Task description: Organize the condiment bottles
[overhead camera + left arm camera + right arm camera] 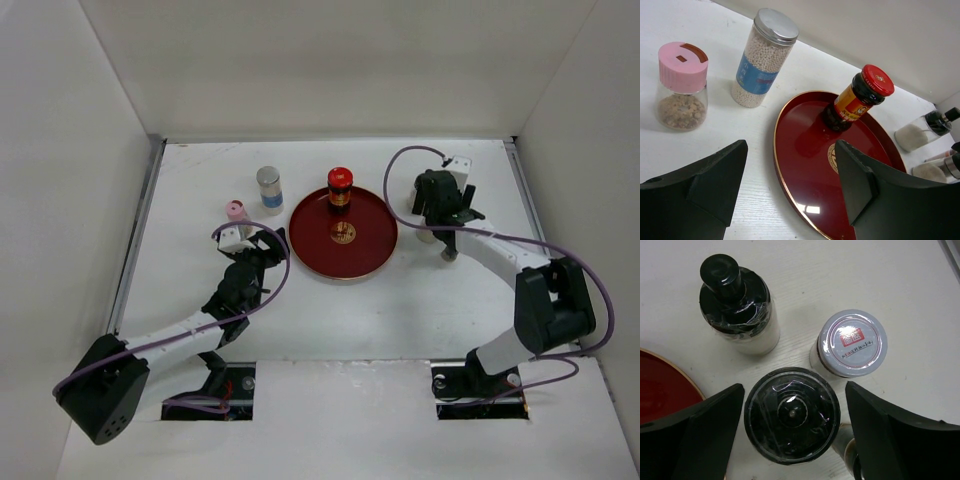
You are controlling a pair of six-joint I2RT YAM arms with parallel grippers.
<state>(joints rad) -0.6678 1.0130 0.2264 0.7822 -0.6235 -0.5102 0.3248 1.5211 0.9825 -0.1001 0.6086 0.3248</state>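
The right end effector (pixel 794 390) gapes over the black dome-capped bottle (pixel 792 422), which stands on the bench (pixel 865 270) near the red plate (pixel 660 385). I'd drop straight and centred, so it misses the white-lidded jar (pixel 852 342) alongside.

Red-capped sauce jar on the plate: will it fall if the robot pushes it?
Probably tippy if pushed high: the red-capped sauce jar stands taller than it is wide. It looks full of dark sauce, so likely heavy for its size. The red plate looks glossy, so a low push might slide it.
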